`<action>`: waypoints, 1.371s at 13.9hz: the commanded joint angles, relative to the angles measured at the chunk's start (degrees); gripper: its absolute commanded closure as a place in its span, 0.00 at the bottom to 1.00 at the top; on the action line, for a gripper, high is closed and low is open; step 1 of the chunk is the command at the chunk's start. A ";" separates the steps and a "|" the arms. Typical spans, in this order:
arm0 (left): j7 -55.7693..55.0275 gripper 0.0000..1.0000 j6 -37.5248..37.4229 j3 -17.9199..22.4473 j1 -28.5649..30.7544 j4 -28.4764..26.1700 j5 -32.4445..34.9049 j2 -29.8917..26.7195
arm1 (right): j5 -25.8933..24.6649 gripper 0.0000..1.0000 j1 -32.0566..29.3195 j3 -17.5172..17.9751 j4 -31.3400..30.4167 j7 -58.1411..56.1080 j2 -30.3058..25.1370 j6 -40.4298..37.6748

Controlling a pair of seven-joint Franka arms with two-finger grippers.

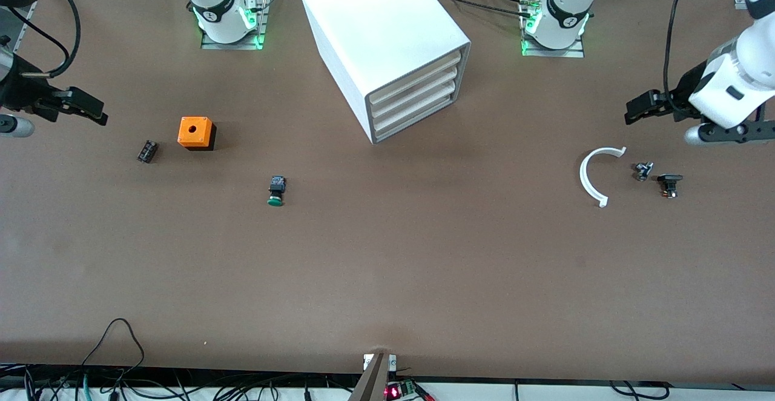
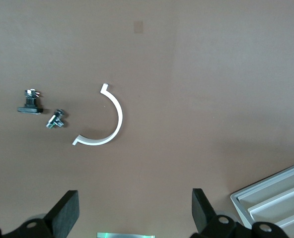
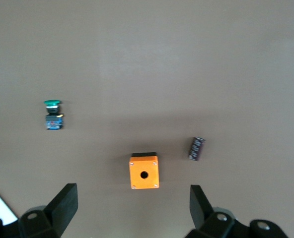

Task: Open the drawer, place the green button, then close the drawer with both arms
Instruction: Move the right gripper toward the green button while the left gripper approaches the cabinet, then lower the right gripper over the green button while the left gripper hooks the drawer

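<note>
Waiting at the start: drawer (image 1: 418,108) shut, button (image 1: 277,191) loose, well clear of both sets of fingers. Left gripper (image 2: 132,210) and right gripper (image 3: 132,208) hovering at the table ends, fingers apart, gripping nothing. Next, by the look of it: hooking 1 finger onto that lowest drawer front.

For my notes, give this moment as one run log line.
drawer: shut | button: on table, untouched | left pincer: open, empty | right pincer: open, empty

Orange cube (image 1: 196,132) with top hole, black ribbed block (image 1: 147,151) just beside it, toward right arm's end. White curved strip (image 1: 596,175), small metal part (image 1: 642,171), black orange-tipped part (image 1: 669,184) near left arm's end. Brown table (image 1: 387,268).
</note>
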 commanded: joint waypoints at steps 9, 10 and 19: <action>6.05 0.00 11.40 0.02 -3.61 -9.85 -31.28 21.80 | 1.72 0.00 11.33 -0.09 1.55 0.30 14.02 10.96; 8.86 0.00 11.66 0.02 -5.01 -9.86 -34.89 24.61 | 1.81 0.00 12.38 -0.09 1.55 0.31 15.25 11.67; 37.07 0.00 17.20 -2.78 -12.06 -20.13 -53.39 34.22 | 1.90 0.00 16.00 5.52 -0.82 15.78 23.52 19.13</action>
